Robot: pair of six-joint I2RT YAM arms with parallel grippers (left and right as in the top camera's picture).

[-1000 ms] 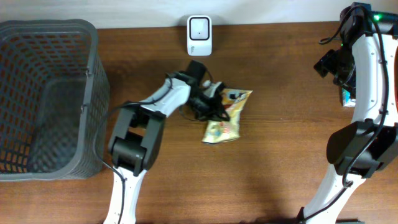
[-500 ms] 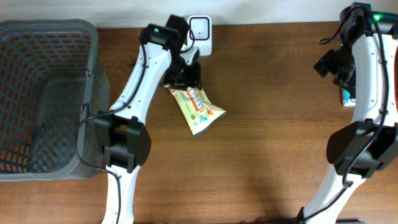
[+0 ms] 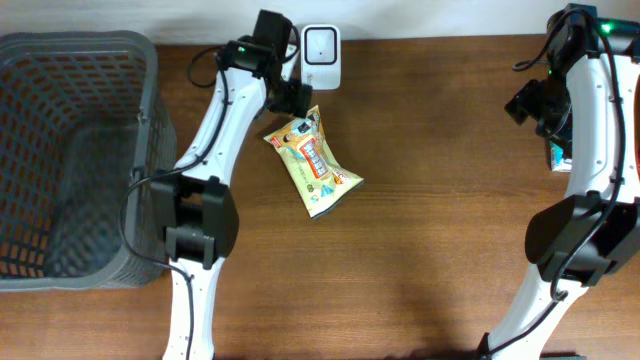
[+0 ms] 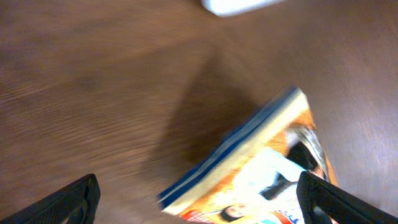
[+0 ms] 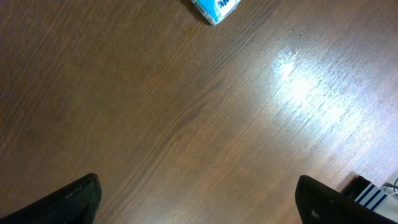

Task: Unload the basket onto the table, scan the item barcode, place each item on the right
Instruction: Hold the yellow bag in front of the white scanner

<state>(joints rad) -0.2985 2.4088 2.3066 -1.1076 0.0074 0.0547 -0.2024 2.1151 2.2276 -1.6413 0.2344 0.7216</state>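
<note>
Closest to me, I am seeing both arm bases sitting at the near edge of the brown wooden table (image 3: 440, 230). The left arm (image 3: 215, 130) is reaching away from me and the right arm (image 3: 592, 130) is rising along the right side. Off to the left, a dark grey mesh basket (image 3: 150, 120) is taking up that end of the table, running from near to far.

Moving out to the middle, the snack packet (image 3: 312, 165) is lying flat on the wood, yellow and orange with its printed face up. It is slanting from its near-right corner toward its far-left corner. I am not making out a barcode on it in any view.

At the packet's far end, the left gripper (image 3: 298, 102) is hovering with its jaws standing wide apart and gripping nothing. In the left wrist view its fingertips (image 4: 74, 199) are sitting at the bottom corners, with the packet's sealed edge lying between and below them, not pinched.

At about the same depth on the right, the right gripper (image 5: 199, 202) is hanging spread wide over bare wood, holding nothing. A small blue and white pack (image 5: 214, 9) is lying to the right of it.

Farthest out, the white scanner (image 3: 320, 44) is standing at the far edge, just beyond the left gripper and apart from the packet.
</note>
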